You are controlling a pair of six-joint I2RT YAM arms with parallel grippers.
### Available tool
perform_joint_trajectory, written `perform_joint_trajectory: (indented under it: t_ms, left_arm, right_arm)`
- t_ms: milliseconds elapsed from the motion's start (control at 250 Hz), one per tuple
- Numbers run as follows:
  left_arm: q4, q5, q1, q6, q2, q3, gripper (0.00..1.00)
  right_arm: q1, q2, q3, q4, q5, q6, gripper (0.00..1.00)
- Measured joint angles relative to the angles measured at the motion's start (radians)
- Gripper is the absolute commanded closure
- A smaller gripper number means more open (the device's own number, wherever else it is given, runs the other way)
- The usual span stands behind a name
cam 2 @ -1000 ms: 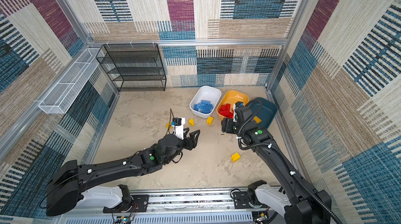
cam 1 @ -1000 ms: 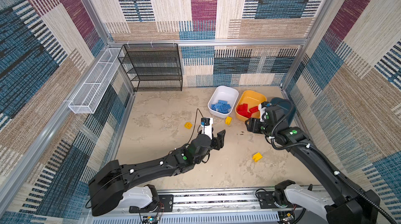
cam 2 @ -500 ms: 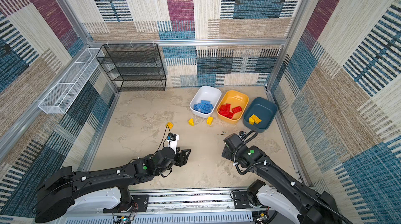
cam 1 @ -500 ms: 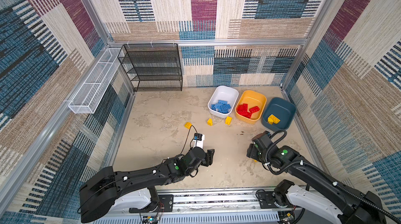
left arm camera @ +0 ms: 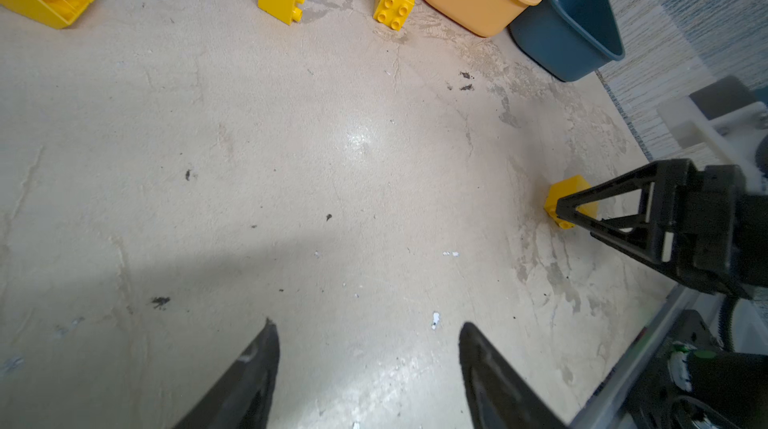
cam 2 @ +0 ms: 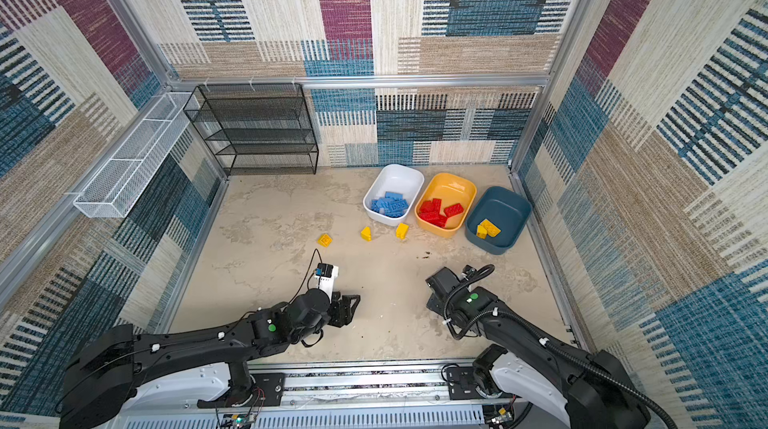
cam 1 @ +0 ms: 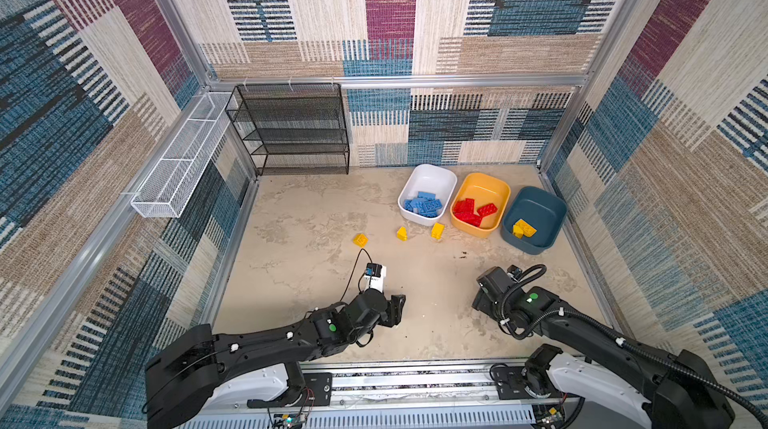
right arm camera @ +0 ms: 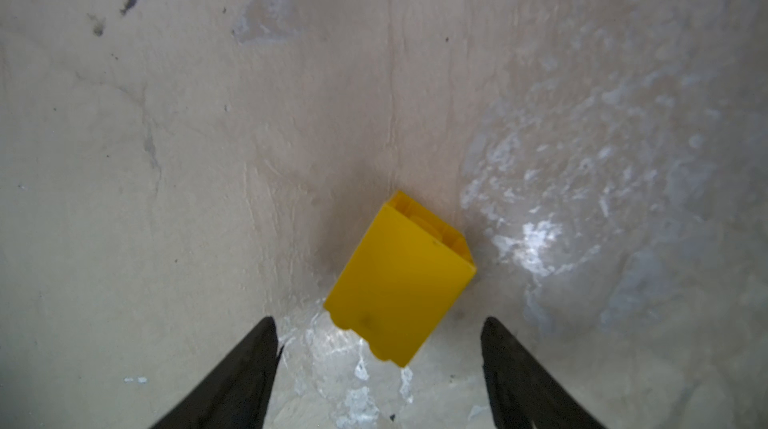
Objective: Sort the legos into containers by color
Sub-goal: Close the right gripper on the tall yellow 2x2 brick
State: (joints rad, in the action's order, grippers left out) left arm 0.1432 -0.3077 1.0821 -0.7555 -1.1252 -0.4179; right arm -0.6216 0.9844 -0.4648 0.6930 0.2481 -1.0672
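Beige floor (cam 1: pixel 307 215): right gripper (right arm camera: pixel 379 319) apart over yellow lego (right arm camera: pixel 399 277), contact unclear; left gripper (left arm camera: pixel 366 322) apart, empty.

Bright, even light, glare patches on the floor (left arm camera: pixel 358 141), top views bowed at their edges.

The left arm (cam 1: pixel 266 341) is being held low and outstretched, the left gripper (left arm camera: pixel 365 325) being pointed forward and slightly down with its jaws apart. The right arm (cam 1: pixel 590 325) is being held bent, the right gripper (right arm camera: pixel 378 321) being aimed steeply down, jaws likewise apart.
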Motion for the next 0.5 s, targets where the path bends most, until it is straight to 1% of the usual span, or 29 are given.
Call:
perform_joint_trajectory:
  t_ms: [116, 224, 360, 464, 500]
  left_arm:
    - [-0.001, -0.003, 0.000, 0.000, 0.005, 0.008, 0.30]
    - [-0.002, -0.005, 0.000, 0.000, 0.016, 0.008, 0.30]
    - [-0.002, -0.011, -0.002, 0.000, 0.020, 0.018, 0.30]
    - [-0.003, -0.025, -0.002, 0.000, 0.021, 0.020, 0.30]
    - [-0.003, -0.027, -0.002, 0.000, 0.023, 0.020, 0.30]
  right_arm:
    - [0.016, 0.034, -0.003, -0.047, 0.017, 0.024, 0.25]
    - [0.056, 0.072, -0.004, -0.088, 0.024, 0.060, 0.28]
    - [0.110, 0.109, -0.009, -0.141, 0.018, 0.111, 0.38]
    - [0.117, 0.154, -0.027, -0.170, 0.005, 0.155, 0.46]
    - [0.118, 0.173, -0.034, -0.180, -0.001, 0.164, 0.50]
